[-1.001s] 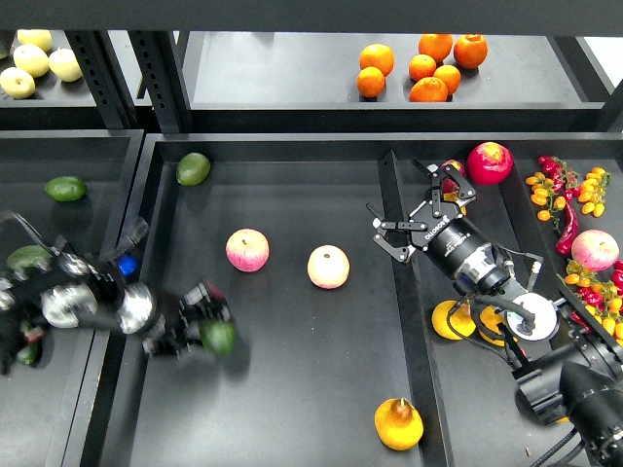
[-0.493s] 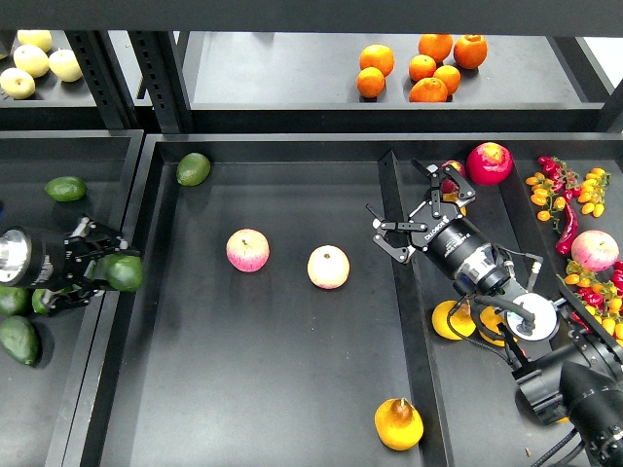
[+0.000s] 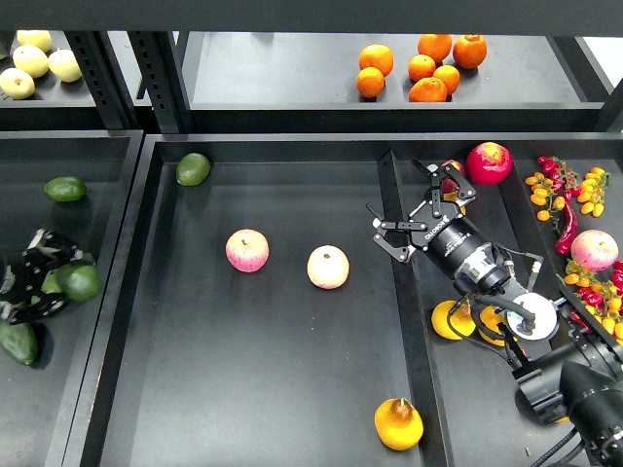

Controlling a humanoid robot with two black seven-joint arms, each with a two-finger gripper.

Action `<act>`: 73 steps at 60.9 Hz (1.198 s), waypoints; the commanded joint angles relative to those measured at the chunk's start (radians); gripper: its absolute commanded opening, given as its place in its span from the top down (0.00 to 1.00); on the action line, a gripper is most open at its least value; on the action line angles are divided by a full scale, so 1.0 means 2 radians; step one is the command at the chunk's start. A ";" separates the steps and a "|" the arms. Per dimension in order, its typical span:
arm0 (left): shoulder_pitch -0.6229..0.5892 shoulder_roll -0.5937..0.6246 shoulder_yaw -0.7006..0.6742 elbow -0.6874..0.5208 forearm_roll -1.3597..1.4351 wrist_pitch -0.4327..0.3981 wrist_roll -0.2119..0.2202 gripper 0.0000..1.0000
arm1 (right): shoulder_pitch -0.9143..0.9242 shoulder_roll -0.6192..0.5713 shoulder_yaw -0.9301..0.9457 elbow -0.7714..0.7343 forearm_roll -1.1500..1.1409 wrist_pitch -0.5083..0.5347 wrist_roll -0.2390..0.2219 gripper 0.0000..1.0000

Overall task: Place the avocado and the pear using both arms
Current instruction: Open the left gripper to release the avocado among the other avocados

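Note:
My left gripper [image 3: 60, 280] is at the far left over the left tray [image 3: 58, 409], shut on the dark green avocado [image 3: 80, 282]. The yellow-orange pear [image 3: 399, 424] stands in the middle tray [image 3: 292, 389] near its front edge, far from both grippers. My right gripper [image 3: 414, 219] is open and empty, with its fingers spread over the divider between the middle and right trays. It is to the right of the two pink apples.
Two pink apples [image 3: 247, 250] [image 3: 328, 267] lie mid-tray and a paler green avocado [image 3: 193, 168] lies at its back left corner. More avocados [image 3: 64, 188] [image 3: 18, 341] lie in the left tray. The right tray holds yellow fruit and red fruit, and peppers [image 3: 565, 209] lie in a further tray to its right. Oranges [image 3: 428, 89] sit on the shelf behind.
My left arm has carried the avocado leftward, from over the middle tray to over the left tray. The right arm and the pear have not moved.

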 commanded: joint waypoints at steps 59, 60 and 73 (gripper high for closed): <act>0.042 -0.058 0.000 0.137 0.000 0.000 0.000 0.82 | 0.000 0.000 -0.001 0.000 0.000 0.000 0.000 0.01; 0.043 -0.058 0.000 0.139 0.000 0.000 0.000 0.82 | 0.000 0.000 -0.001 0.000 0.000 0.000 0.000 0.01; 0.048 -0.068 0.001 0.156 0.000 0.000 0.000 0.81 | 0.000 0.000 -0.001 0.000 0.000 0.000 0.000 0.01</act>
